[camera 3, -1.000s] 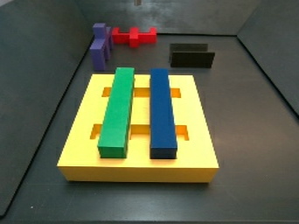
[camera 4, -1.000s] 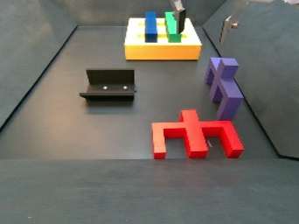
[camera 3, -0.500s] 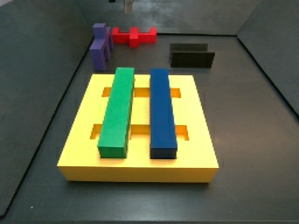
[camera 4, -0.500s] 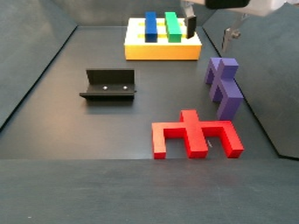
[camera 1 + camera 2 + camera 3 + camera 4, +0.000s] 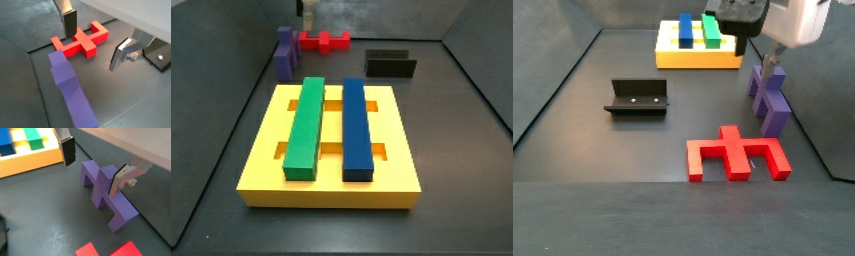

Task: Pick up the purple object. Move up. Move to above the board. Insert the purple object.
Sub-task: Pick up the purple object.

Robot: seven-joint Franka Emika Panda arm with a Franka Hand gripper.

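The gripper [image 5: 93, 167] hangs above and to the inner side of the purple object [image 5: 107, 195], its two silver fingers spread wide with nothing between them. In a wrist view the jaws are still off to the inner side of the piece, not yet straddling the crossbar or touching it.

The purple object [image 5: 768, 98] lies on the dark floor along the right-hand wall in a side view, well apart from the board [image 5: 699, 56], which sits at the far end there. The board carries a green bar [image 5: 305, 125] and a blue bar [image 5: 357, 127] lying side by side across its slots. A red piece [image 5: 738, 156] lies just beside the purple object's near end; the fixture [image 5: 637, 98] stands to the left, clear of both.

Judgement: the pick-up step is in hand, at the approach stage, with no grasp made. The next move calls for a shift toward the right-hand wall while descending, until the pads flank the crossbar, then closure. Clearance from the red piece [image 5: 81, 42] should be watched.

No brand, label or legible writing is visible on any item.
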